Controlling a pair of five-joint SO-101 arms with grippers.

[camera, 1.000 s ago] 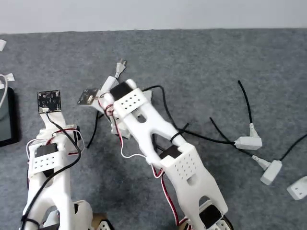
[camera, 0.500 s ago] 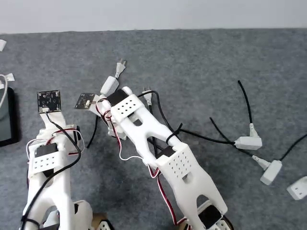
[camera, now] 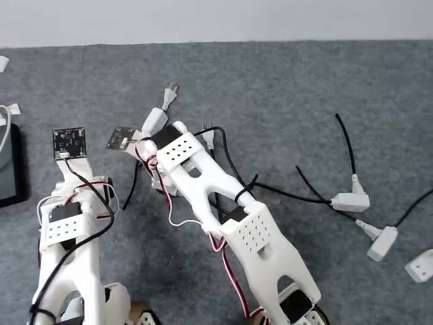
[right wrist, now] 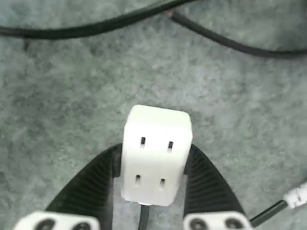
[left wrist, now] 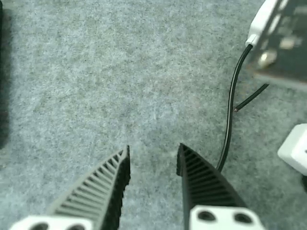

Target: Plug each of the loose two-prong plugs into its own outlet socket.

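Observation:
My right gripper point(right wrist: 154, 154) is shut on a white outlet socket point(right wrist: 156, 139) with two pairs of slots, its black fingers point(right wrist: 98, 179) pressed on both sides just above the grey carpet. In the high view the right arm point(camera: 203, 176) stretches to the table's middle left. Just beyond its wrist lies a white two-prong plug point(camera: 160, 112). A second plug point(camera: 208, 136) on a black cable lies beside the wrist. My left gripper point(left wrist: 152, 158) hangs open over bare carpet, holding nothing.
At the right lie a white plug on a black cable point(camera: 350, 201), a white socket block point(camera: 382, 242) and another at the edge point(camera: 421, 265). Black cables point(camera: 284, 193) cross the carpet. A dark device point(camera: 8, 169) sits at the left edge.
The right arm has shifted a little to the left and nearer, uncovering the second plug beside its wrist. The left arm has not moved.

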